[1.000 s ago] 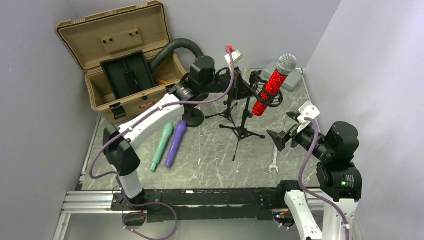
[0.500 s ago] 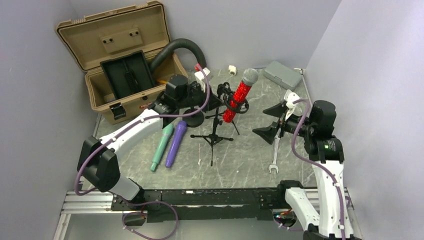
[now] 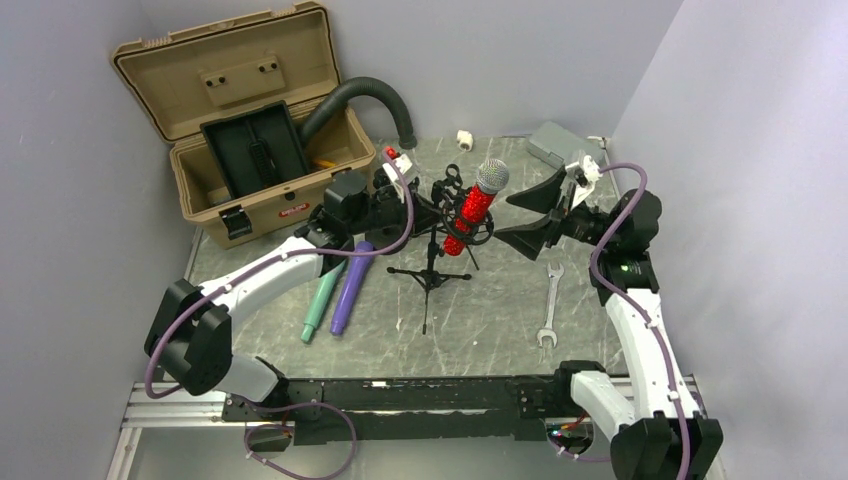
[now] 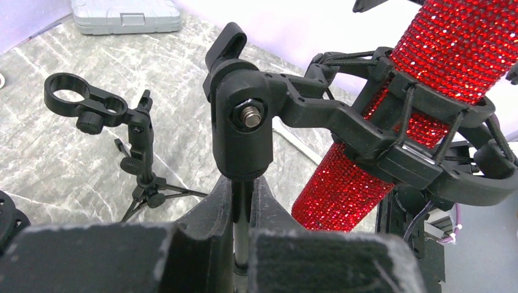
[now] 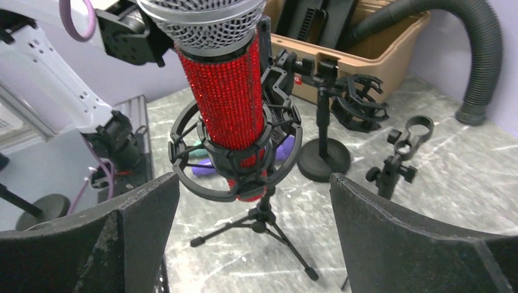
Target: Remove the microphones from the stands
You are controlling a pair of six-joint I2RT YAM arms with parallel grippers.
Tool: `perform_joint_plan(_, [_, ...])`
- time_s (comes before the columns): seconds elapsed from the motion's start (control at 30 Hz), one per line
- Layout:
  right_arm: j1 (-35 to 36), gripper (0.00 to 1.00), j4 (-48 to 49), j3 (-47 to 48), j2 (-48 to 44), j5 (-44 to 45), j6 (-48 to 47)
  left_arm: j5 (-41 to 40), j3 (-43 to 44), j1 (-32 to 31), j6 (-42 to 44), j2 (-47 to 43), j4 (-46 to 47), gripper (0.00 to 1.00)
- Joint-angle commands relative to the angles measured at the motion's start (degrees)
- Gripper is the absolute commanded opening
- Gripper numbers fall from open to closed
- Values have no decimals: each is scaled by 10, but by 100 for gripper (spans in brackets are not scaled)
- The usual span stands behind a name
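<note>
a: which arm is going to be doing the pulling?
b: the right one, i'm judging. the right gripper (image 3: 505,217) is standing wide apart with nothing in it, and the microphone (image 5: 226,91) is sitting straight ahead, just beyond the fingertips and centred on the gap.
a: how is it lying?
b: it's leaning a little off upright, grille up, with the red body running down through the shock mount (image 5: 235,165) on the stand (image 4: 241,140). so the fingers are lining up across its long axis, not along it.
a: and beyond that?
b: the left gripper (image 4: 241,256) is pinching the stand's thin pole just under the swivel, bracing it from the far side. i'm thinking the mic is needing a pull up along its own axis.
</note>
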Motion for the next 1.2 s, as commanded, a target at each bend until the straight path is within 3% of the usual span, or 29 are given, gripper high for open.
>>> perform_joint_plan(0.0, [20,95,257,-30,16,-32,165,20,10,-2,-15,-31,96,0])
perform_joint_plan(0.27, [84,95,178,8,51,1,78,27,-15,-7,-18,-20,131,0])
perform_joint_plan(0.7, [122,87,150,18,91,15,18,29,-51,-20,-11,9,184,0])
perform_joint_plan(0.9, [135,71,153,24,107,2,21,26,-53,-26,-3,17,183,0])
perform_joint_plan(1.17, [136,26,181,12,97,-5,40,19,-54,-28,12,26,171,0])
